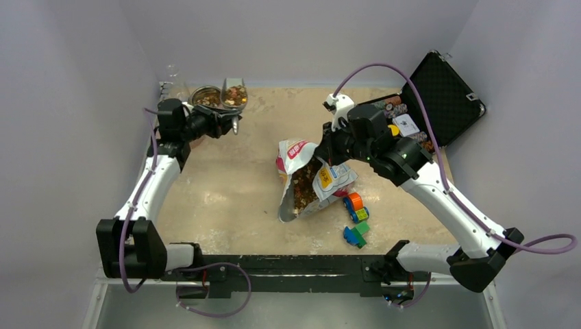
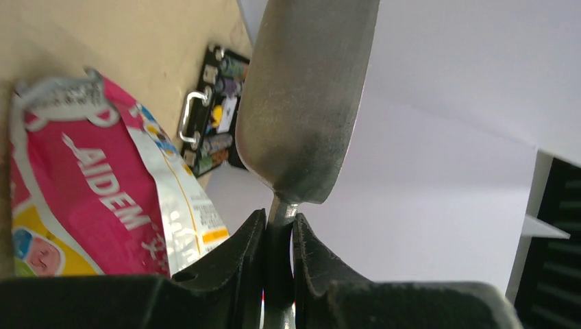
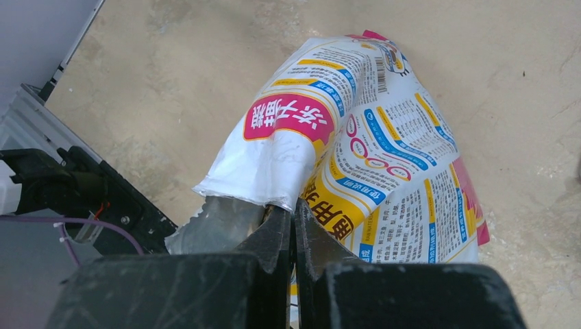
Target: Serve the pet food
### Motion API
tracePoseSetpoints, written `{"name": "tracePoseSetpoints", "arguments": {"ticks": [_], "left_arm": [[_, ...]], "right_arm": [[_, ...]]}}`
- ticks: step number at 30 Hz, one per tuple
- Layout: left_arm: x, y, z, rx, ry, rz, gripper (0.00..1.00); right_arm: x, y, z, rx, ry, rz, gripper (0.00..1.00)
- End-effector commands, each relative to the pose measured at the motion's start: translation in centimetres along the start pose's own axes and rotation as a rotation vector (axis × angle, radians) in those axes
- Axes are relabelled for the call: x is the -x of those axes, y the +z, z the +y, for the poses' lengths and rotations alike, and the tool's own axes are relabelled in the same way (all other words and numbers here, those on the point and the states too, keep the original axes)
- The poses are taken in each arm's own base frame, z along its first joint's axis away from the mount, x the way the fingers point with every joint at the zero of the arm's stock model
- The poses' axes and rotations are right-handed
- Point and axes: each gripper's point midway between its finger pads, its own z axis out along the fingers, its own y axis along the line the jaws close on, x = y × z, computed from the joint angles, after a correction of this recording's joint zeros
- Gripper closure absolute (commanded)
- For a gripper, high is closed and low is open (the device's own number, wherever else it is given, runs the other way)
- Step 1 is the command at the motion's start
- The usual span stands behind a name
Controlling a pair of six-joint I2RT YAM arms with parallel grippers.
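The pet food bag (image 1: 310,179) lies open mid-table, with brown kibble (image 1: 302,192) showing in its mouth. My right gripper (image 1: 328,156) is shut on the bag's upper edge; in the right wrist view the jaws (image 3: 293,221) pinch the crinkly rim of the bag (image 3: 356,130). My left gripper (image 1: 229,124) is shut on the handle of a metal scoop (image 1: 234,93) full of kibble, held beside a metal bowl (image 1: 205,97) at the far left that holds kibble. The left wrist view shows the scoop's underside (image 2: 301,103) and my gripper (image 2: 279,229) on its handle.
An open black case (image 1: 442,92) with poker chips stands at the far right; it also shows in the left wrist view (image 2: 216,116). Toy blocks (image 1: 356,219) lie just front-right of the bag. A clear glass (image 1: 171,77) stands left of the bowl. Walls close the table on three sides.
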Motion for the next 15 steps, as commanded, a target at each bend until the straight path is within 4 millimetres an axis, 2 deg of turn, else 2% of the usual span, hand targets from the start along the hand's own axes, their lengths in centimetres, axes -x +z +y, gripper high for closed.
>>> {"name": "tracePoseSetpoints", "arguments": {"ticks": [1, 4, 8, 15], "left_arm": [[4.5, -1.7, -1.3, -0.083, 0.097, -0.059, 1.00], [6.6, -1.9, 0.5, -0.033, 0.116, -0.064, 1.00], [9.2, -2.7, 3.8, 0.051, 0.057, -0.101, 1.00], [13.2, -4.3, 5.6, 0.085, -0.055, -0.164, 1.00]], "right_arm": [[3.5, -2.7, 0.9, 0.032, -0.006, -0.140, 1.00], [3.5, -2.9, 0.9, 0.032, -0.013, -0.158, 1.00], [2.8, -2.9, 0.8, 0.041, -0.023, -0.152, 1.00], [2.3, -2.8, 1.0, 0.058, -0.022, -0.148, 1.00]]}}
